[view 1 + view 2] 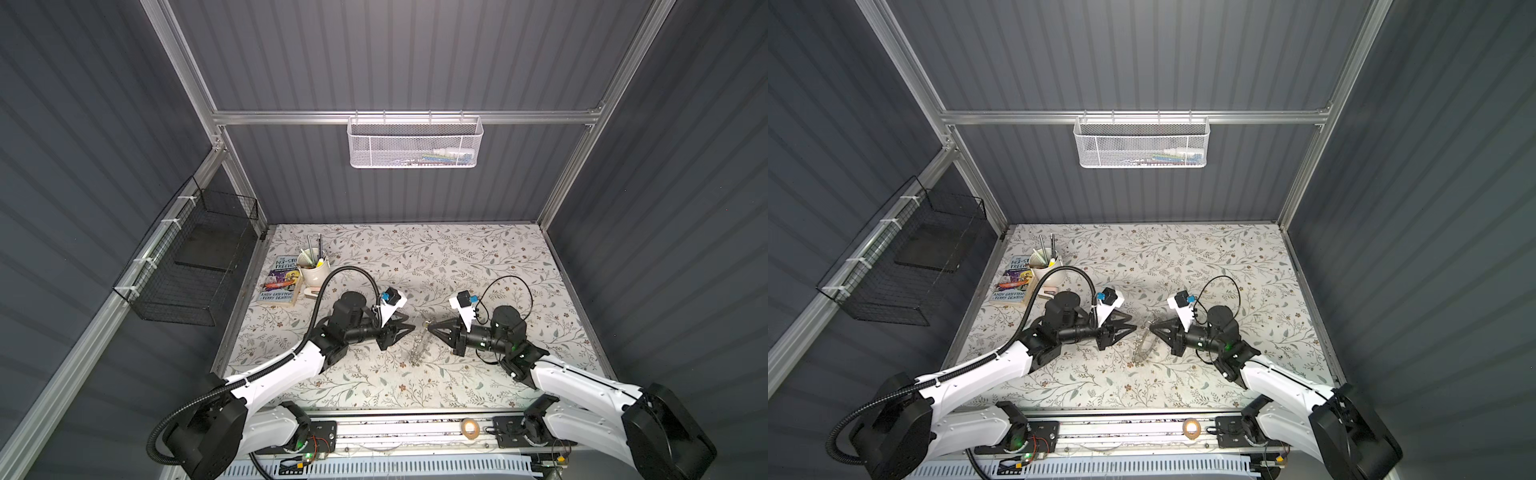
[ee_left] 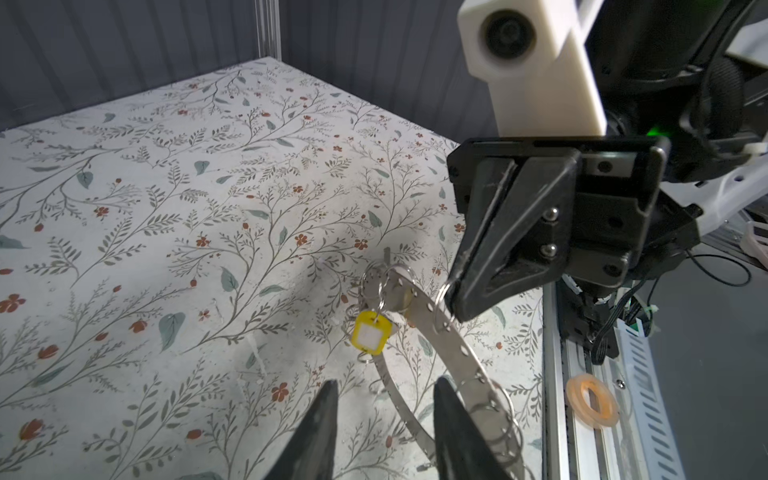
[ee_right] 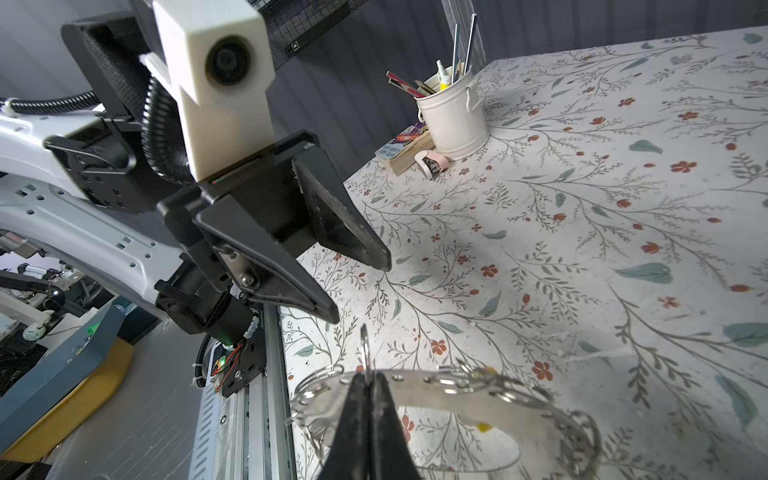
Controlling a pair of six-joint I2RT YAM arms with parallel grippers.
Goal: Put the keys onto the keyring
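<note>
Fingers, left: the left gripper (image 3: 358,289) has its jaws parted with nothing between them, and its tips point at the keyring (image 2: 457,345) from just beside it.
Fingers, right: the right gripper (image 2: 455,305) is pinched tight on one small wire loop (image 2: 440,305) at the ring's rim and carries the ring by it.
Keyring, place: it hangs tilted between the two grippers, midway between the left and right edges of the desk (image 1: 457,270) and somewhat nearer the front edge. Whether its low end touches the desk cannot be told.
Keys: the yellow-tagged key (image 2: 371,332) hangs from a loop on the ring's higher part, near the pinched loop. The lilac-tagged key cannot be made out in any view.
Handling, judged: the ring is a thin, stiff metal band, light and smooth, so likely slippery. Held by a single loop, it can swing and twist. The loops are fine wire and will probably spring back when pried.
Where to hold, judged: pinch across the flat band close to the wanted loop for a steadier grip than a loop gives.
Left wrist view only: shows the yellow tag and the row of holes along the band.
Right wrist view only: shows the pinched loop edge-on between closed fingers, and the empty gap in the left jaws.
Both top views: show the ring as a small glint with no tags readable, and the two arms facing each other across it.
</note>
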